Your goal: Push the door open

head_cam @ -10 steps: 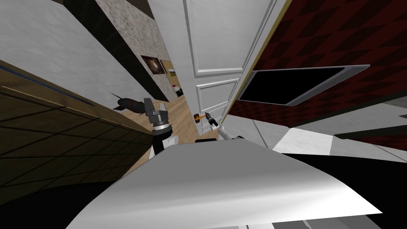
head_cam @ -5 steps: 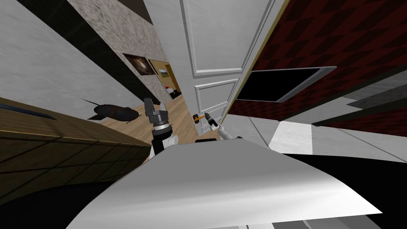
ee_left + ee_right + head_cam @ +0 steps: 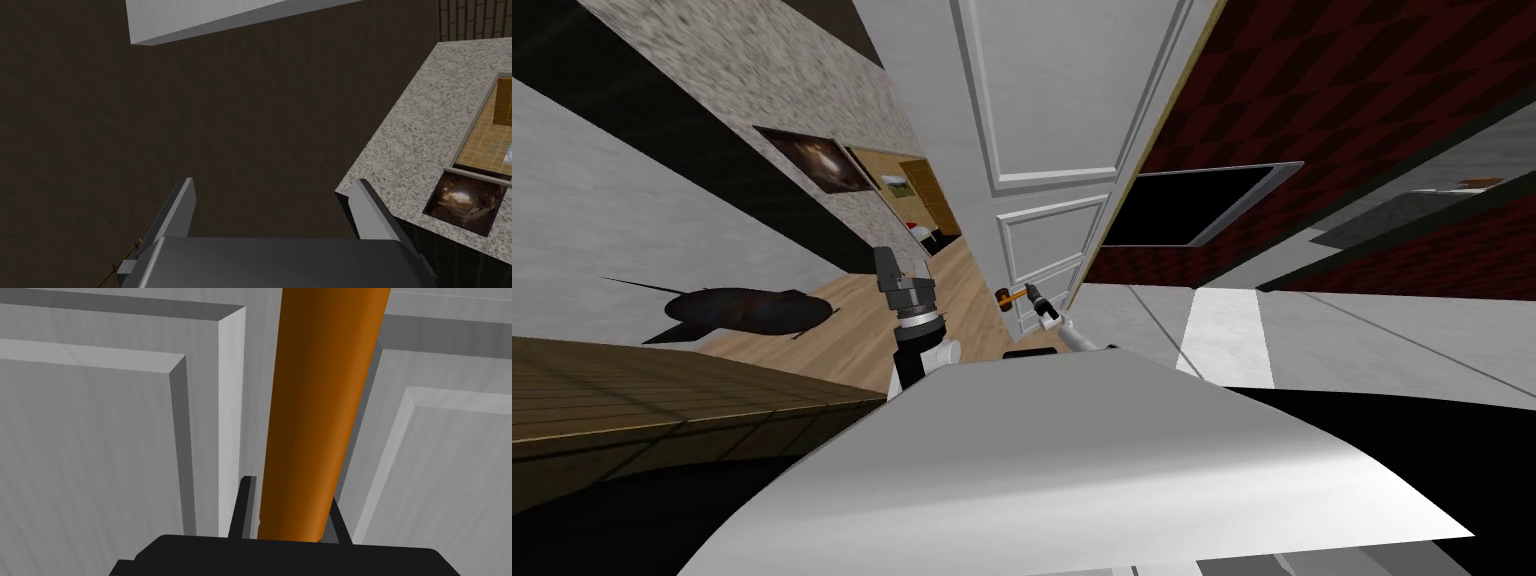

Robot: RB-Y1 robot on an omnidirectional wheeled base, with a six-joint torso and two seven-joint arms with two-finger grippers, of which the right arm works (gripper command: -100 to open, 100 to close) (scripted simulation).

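White panelled door (image 3: 1052,100), ajar just ahead; right hand (image 3: 290,498) clamped on its orange handle (image 3: 320,413), left hand (image 3: 272,185) open; risk: fingers may slide off the smooth bar as the door swings.

A light wooden floor (image 3: 967,285) runs under and beyond the left pincer (image 3: 904,258). A dark, spindle-shaped thing (image 3: 737,310) with thin points lies on it, well out to that pincer's left. Right of the right pincer (image 3: 1034,293), a pale grey floor (image 3: 1132,325) carries a white strip (image 3: 1227,335).
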